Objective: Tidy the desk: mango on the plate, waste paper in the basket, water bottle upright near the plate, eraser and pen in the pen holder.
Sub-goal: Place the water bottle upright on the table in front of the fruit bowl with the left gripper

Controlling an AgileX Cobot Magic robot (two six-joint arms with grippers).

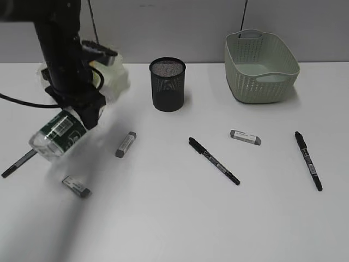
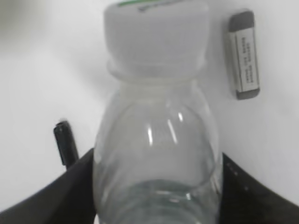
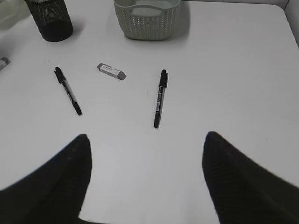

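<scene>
Gripping the water bottle (image 1: 57, 134) around its body, the left gripper (image 1: 87, 112) has both fingers (image 2: 51, 196) pressed vs the clear sides; bottle tilted, base end low twd the left front of the desk (image 1: 174, 218), green label w/ white print facing out. In left wrist view the white cap (image 2: 156, 30) shows at the top, an eraser (image 2: 244, 54) lies just beside it on the right, and a black pen tip (image 2: 65, 148) shows on the left next to the finger. In exterior view that pen (image 1: 19, 164) pokes out from under the bottle, a 2nd eraser (image 1: 76, 186) sits near the front, a 3rd (image 1: 125, 144) lies between bottle & pen holder (image 1: 167, 84). Behind the left arm, the plate (image 1: 112, 73) is partly hidden; can't tell what's on it.

Right gripper (image 3: 145, 182) hangs wide apart over bare desk, holding nothing. Ahead of it: a pen (image 3: 159, 98) roughly centre, another pen (image 3: 68, 90) to the left, a wrapped eraser (image 3: 111, 71) between them further back. Basket (image 3: 147, 18) stands at the far edge, pen holder left of it, well apart. Basket inside looks bare from what shows in exterior view.
</scene>
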